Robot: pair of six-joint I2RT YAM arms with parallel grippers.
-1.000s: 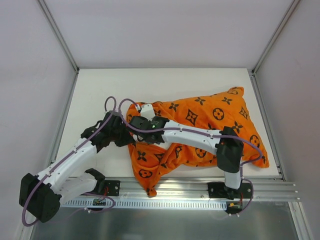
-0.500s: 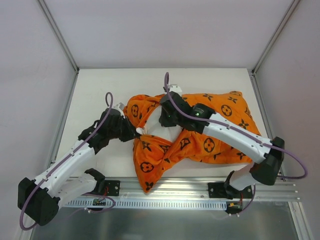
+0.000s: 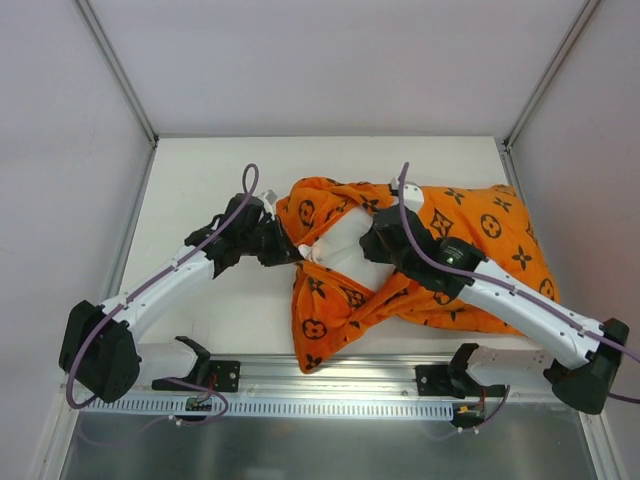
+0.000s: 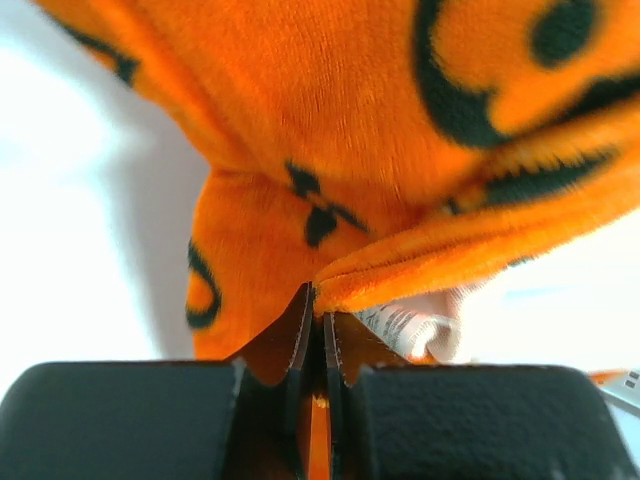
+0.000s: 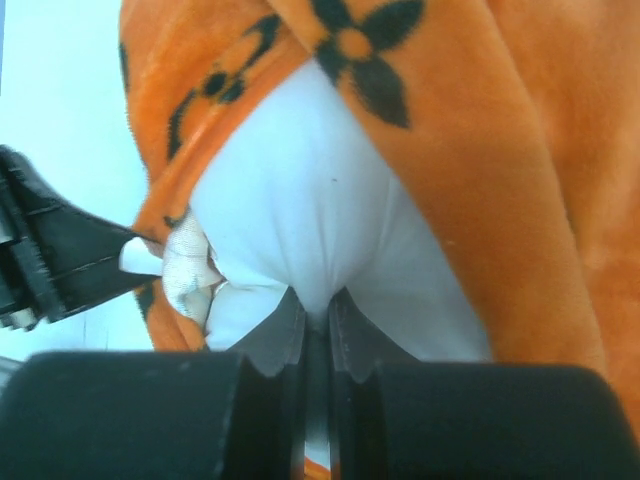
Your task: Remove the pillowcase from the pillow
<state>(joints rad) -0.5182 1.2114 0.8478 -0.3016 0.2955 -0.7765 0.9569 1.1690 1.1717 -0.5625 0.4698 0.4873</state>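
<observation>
The orange pillowcase [image 3: 470, 235] with black motifs lies across the right half of the table, its open end facing left. The white pillow [image 3: 345, 245] bulges out of that opening. My left gripper [image 3: 287, 252] is shut on the pillowcase's hem; in the left wrist view the orange edge [image 4: 450, 255] and the white tag [image 4: 405, 328] sit at the jaws. My right gripper [image 3: 372, 245] is shut on a pinch of the white pillow [image 5: 300, 210], with orange fabric [image 5: 520, 180] around it. The left gripper's fingers [image 5: 60, 260] show at the left of the right wrist view.
The white table [image 3: 200, 320] has metal frame posts at its back corners and a rail along its near edge [image 3: 360, 375]. A loose flap of the pillowcase [image 3: 320, 335] hangs toward the near edge. Grey walls enclose the back and sides.
Both grippers and the whole bundle have shifted right. The right arm has swung out to the right and now grips the exposed pillow. More white pillow shows at the opening.
</observation>
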